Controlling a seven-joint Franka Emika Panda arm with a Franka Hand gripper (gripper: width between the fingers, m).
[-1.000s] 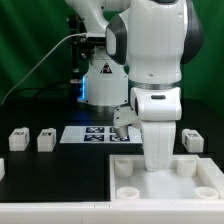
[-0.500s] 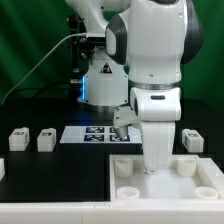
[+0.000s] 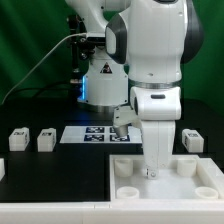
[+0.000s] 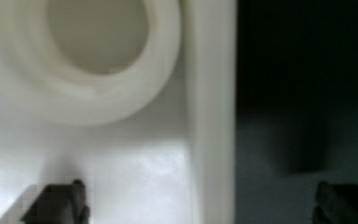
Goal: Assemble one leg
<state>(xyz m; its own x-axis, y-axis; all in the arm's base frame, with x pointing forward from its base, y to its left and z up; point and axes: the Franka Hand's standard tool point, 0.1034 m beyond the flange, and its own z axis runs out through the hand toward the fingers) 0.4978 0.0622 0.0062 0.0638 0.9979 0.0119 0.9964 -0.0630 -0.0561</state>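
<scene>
Three legs show in the exterior view, small white posts with tags: two at the exterior view's left (image 3: 18, 138) (image 3: 45, 140) and one at its right (image 3: 192, 140). All stand on the black table, apart from my gripper. My gripper (image 3: 150, 174) is low over the back part of the large white tray-like board (image 3: 205, 186). In the wrist view my gripper (image 4: 201, 200) is open and empty. One fingertip (image 4: 55, 200) is over the white board near a round socket (image 4: 87, 50). The other fingertip (image 4: 345, 200) is over the black table, so the board's rim (image 4: 211, 120) lies between the jaws.
The marker board (image 3: 95, 133) lies on the table behind the tray-like board. A white part (image 3: 2, 168) shows at the exterior view's left edge. The robot's base and cables stand at the back.
</scene>
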